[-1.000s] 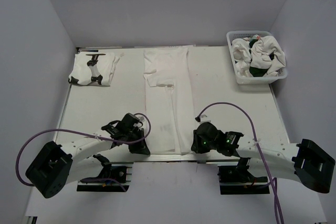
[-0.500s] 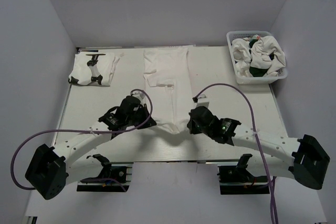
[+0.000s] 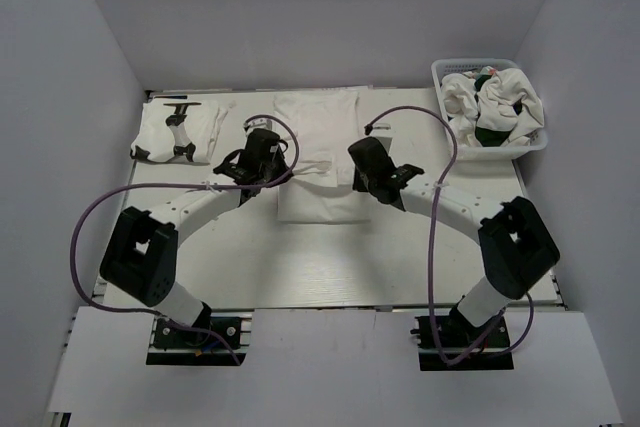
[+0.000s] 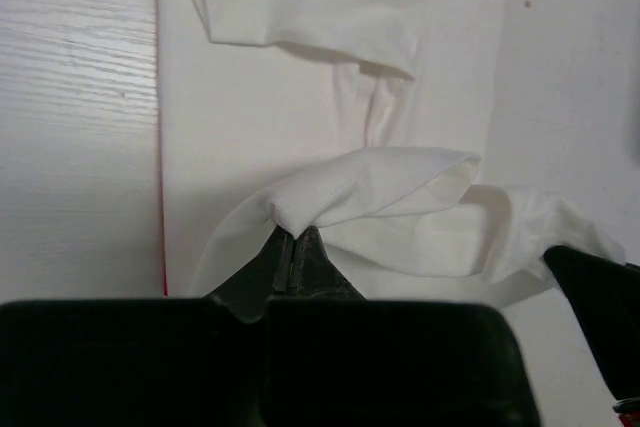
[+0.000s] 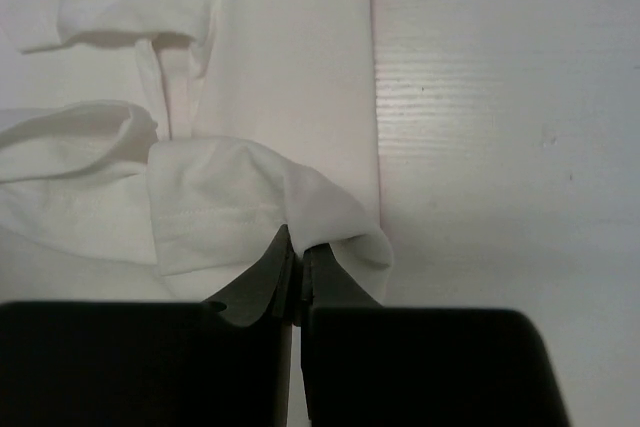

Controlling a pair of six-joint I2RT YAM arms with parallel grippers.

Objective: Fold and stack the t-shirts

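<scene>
The step in hand looks like the crosswise fold of the white t-shirt (image 3: 318, 202) that lies sleeves-in as a long strip along the middle of the table (image 3: 200, 247), its collar end toward the far edge. Both arms reach out over it. The left gripper (image 4: 291, 247) is pinched tight on a peak of the cloth at one hem corner, and the right gripper (image 5: 297, 252) is clamped the same way on the other corner, the fabric bunching up out of each pair of closed fingers. Between them the hem sags in a loose roll above the layer beneath, and in the overhead view the lower part of the shirt is doubled back, so its near edge is now a fold line about midway up the table. The hem hangs short of the collar end, so by my reading the fold is only partly made. The next move calls for both arms to let go of the hem together. One folded t-shirt (image 3: 205, 132) with a dark print rests at the far left corner, the likely stacking spot. More crumpled t-shirts (image 3: 495, 97) wait in the lattice basket (image 3: 480, 154) at the far right.
</scene>
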